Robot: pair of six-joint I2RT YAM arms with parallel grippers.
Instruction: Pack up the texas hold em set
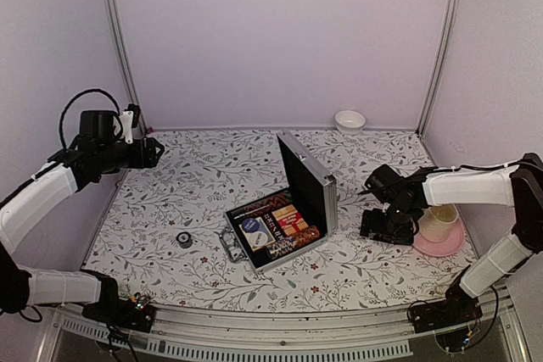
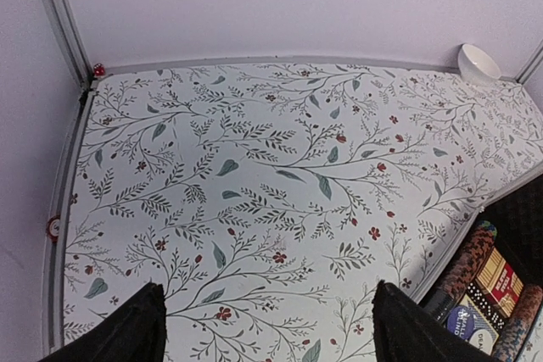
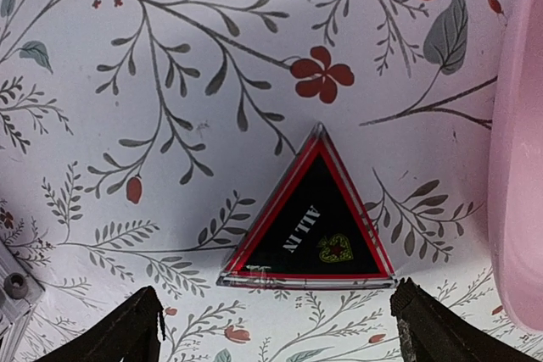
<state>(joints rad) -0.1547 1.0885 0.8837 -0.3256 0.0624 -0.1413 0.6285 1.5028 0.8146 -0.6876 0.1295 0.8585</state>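
Observation:
The silver briefcase [image 1: 327, 201] stands open mid-table with its lid upright. In its black lining lie a round blue "SMALL BLIND" button, a red deck and rows of chips [image 1: 293, 222]. Its contents show at the lower right of the left wrist view [image 2: 488, 290]. A small black round button [image 1: 183, 239] lies on the cloth left of the case. A black triangular "ALL IN" marker with a red rim [image 3: 314, 226] lies flat just ahead of my open right gripper [image 3: 276, 336], low over the table [image 1: 386, 226]. My left gripper [image 1: 153, 152] is open and empty, high at the far left [image 2: 267, 328].
A cream cup [image 1: 437, 219] on a pink plate [image 1: 441, 246] stands right beside my right gripper; the plate's rim fills the right edge of the right wrist view [image 3: 517, 167]. A small white bowl [image 1: 349, 120] sits at the back wall, also in the left wrist view [image 2: 479, 61].

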